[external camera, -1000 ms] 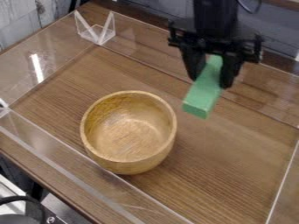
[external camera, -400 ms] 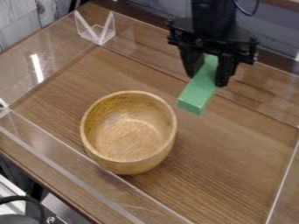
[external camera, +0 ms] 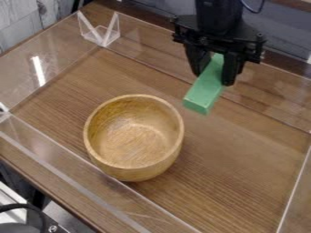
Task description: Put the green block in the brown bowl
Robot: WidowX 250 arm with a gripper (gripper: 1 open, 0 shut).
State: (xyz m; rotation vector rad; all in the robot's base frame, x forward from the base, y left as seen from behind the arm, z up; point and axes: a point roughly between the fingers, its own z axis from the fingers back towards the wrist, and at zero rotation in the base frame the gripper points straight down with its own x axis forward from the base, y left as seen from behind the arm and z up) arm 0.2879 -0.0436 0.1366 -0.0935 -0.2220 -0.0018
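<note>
Camera: green block (external camera: 205, 91) in gripper (external camera: 216, 65)

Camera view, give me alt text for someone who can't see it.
A black robot gripper holds a long bright-green rectangular block above a wooden table, right of an empty round light-brown wooden bowl.

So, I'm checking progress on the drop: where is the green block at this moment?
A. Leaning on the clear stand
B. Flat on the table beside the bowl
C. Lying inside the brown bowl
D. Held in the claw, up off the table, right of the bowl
D: the claw grips the green block by its upper end, and it hangs tilted above the table, right of the brown bowl, which holds nothing.
</note>
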